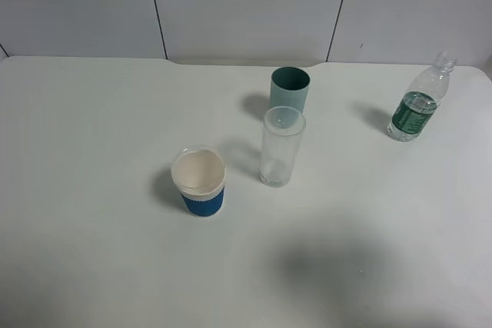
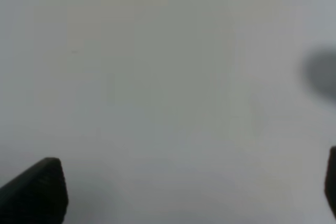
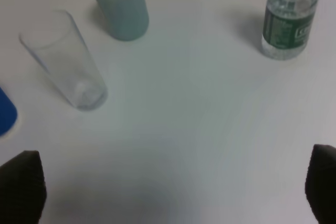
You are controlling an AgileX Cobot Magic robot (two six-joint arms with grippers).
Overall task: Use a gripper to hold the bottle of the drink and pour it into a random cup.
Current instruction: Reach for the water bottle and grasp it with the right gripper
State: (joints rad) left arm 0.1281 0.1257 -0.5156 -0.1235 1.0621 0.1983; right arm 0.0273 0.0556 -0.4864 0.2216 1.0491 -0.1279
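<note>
table (image 1: 92, 190): white | wall (image 1: 246, 5): grey panels (dark seams (image 1: 156, 5)) | light: soft

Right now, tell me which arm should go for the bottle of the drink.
Right. The bottle of the drink stands on the right of the table, and the right gripper, jaws open, has it in its wrist view. The left gripper sees only table surface.
</note>
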